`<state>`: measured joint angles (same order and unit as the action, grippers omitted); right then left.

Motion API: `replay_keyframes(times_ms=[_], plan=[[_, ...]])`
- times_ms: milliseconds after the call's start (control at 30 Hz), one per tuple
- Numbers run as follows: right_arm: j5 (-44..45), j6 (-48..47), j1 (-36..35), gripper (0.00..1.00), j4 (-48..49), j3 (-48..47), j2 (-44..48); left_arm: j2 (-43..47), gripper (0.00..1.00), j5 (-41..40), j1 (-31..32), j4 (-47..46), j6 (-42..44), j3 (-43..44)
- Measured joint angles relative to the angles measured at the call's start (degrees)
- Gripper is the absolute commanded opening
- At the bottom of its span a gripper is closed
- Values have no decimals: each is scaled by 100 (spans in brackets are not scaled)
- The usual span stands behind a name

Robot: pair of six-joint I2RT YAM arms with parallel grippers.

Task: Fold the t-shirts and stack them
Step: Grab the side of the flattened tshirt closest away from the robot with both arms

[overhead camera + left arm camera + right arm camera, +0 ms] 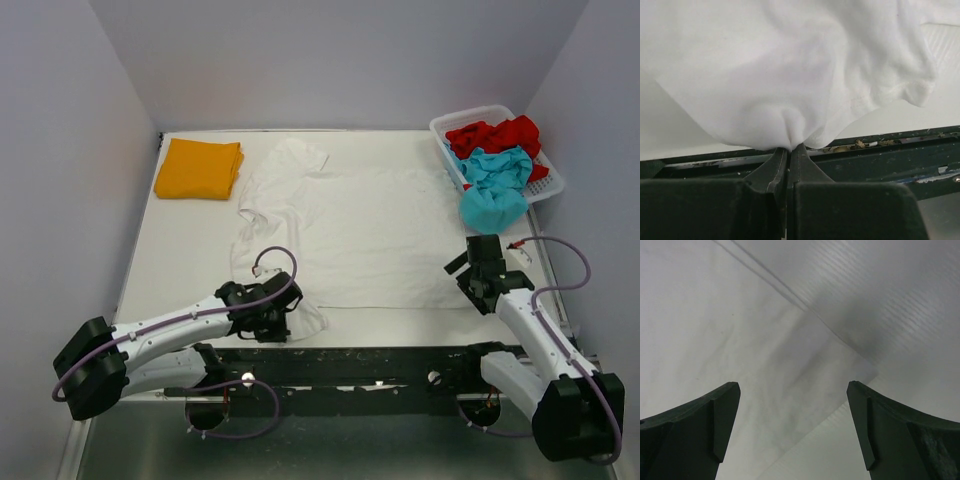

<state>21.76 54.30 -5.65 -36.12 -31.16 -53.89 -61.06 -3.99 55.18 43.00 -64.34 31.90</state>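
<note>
Pinching a fold of the white t-shirt (790, 65) at the near edge of the worktop (180, 250), the left end effector (789, 150) is holding its jaws pressed together on the cloth. The fabric is bunching into a small pucker right at the fingertips and spreading out broadly beyond them. In the overhead view this grip is sitting at the shirt's near-left corner, just beyond the dark rail (380, 355) that is carrying both arms.

The right end effector (470, 265) is hanging with its jaws standing wide apart and gripping nothing (its wrist camera is showing both fingers clear of the cloth, with a flat corner of white fabric lying between and beyond them). It is sitting over the shirt's near-right corner, where the fabric is giving way to bare ribbed worktop.

Beyond both arms, the white t-shirt is lying spread across the middle of the worktop. It is lying mostly flat on the right, while its left side is rumpling and doubling over on itself.

Farther back, the orange-yellow t-shirt (198, 168) is resting folded in the far-left corner, near the white shirt but apart from it. At the far right, the white lattice basket (440, 125) is holding the red t-shirt (495, 135) at the back. The teal t-shirt (492, 190) is lying in front of it and spilling over the basket's near rim.
</note>
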Motion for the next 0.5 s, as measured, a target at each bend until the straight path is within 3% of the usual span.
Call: replay_keyframes(times_ms=[333, 500], plan=[[68, 1357, 4, 69, -254, 872, 1058, 162, 0, 118, 0, -509, 581, -168], [68, 1580, 4, 65, -166, 1049, 977, 417, 0, 111, -4, -564, 739, -168]])
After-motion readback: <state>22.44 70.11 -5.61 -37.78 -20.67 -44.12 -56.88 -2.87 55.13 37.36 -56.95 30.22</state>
